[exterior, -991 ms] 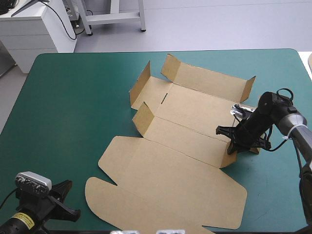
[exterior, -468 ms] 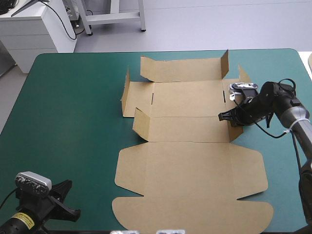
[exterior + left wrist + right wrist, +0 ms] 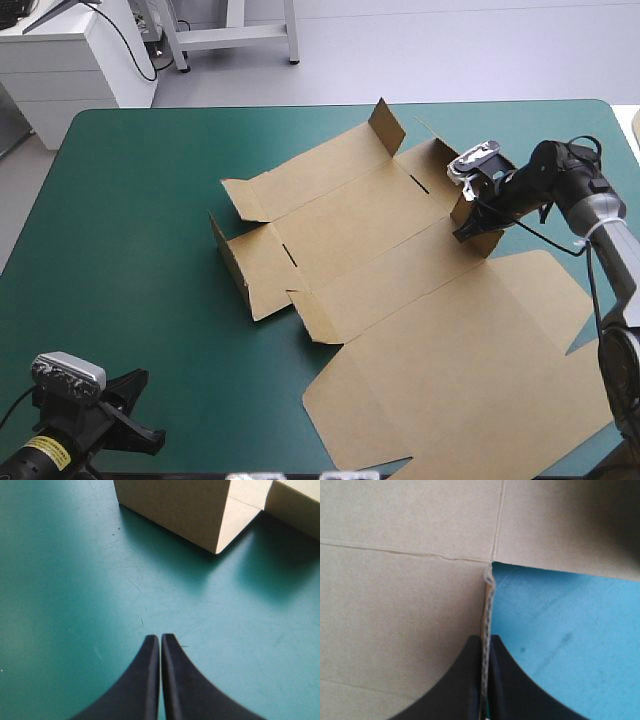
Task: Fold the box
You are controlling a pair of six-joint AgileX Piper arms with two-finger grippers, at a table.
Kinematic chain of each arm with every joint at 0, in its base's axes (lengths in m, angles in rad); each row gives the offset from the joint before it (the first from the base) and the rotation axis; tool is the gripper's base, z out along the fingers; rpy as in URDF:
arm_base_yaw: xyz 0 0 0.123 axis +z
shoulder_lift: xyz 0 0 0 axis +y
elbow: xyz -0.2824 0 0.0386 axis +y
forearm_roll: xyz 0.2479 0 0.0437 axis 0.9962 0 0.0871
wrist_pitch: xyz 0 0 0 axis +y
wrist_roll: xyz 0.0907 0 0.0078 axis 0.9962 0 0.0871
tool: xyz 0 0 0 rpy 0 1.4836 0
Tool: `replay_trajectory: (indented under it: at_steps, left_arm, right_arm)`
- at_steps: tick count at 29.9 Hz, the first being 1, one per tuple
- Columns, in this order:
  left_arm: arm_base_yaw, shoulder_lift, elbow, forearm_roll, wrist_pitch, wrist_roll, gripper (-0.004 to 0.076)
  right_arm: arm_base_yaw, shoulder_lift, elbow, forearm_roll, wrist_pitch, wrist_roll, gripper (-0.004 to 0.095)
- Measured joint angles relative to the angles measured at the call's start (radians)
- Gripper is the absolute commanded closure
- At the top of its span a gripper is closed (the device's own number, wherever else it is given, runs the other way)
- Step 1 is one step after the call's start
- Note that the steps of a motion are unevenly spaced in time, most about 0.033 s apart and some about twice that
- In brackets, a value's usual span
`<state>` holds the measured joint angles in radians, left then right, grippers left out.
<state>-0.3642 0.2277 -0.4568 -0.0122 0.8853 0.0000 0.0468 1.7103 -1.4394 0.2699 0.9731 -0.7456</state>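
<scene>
— Right gripper (image 3: 470, 228): is it grasping something, or is it released?
— It is clenched on the box (image 3: 400, 290); in its wrist view the two black fingers (image 3: 465, 680) are almost together, and the thin edge of a brown flap stands between them; this edge runs from the fingertips straight ahead to a corner where fold lines meet.
— Where does it hold the box, seen from above?
— At about 2 o'clock from the middle of the table; the flap there is lifted up from the sheet, on the side of the box toward 3 o'clock.
— And the box itself, how does it lie?
— On the teal-green cover (image 3: 130, 220), turned slantwise; it spreads from the middle toward 5 o'clock, where the big lid panel lies flat and comes close to the near edge of the table; a short wall stands upright at the 9 o'clock end, and another flap is raised at 12 o'clock; the long panels between them lie flat.
— What about the left gripper (image 3: 160, 638)?
— Closed on nothing; its fingers (image 3: 140, 680) meet in one point over bare cover, at the 7 o'clock corner of the table, well apart from the box; ahead of it, its wrist view shows a raised brown wall standing on the cover.
</scene>
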Motion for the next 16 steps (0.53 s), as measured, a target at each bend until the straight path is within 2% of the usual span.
replay_trajectory:
  at_steps: [7,16]
  left_arm:
    - [0.000,0.000,0.000,0.000,0.000,0.000,0.0731]
    - [0.000,0.000,0.000,0.000,0.000,0.000,0.0731]
  right_arm:
    - [0.093,0.073,-0.123,0.003,-0.020,-0.108,0.0924]
    - [0.308,0.138,-0.256,0.009,-0.069,-0.268,0.0924]
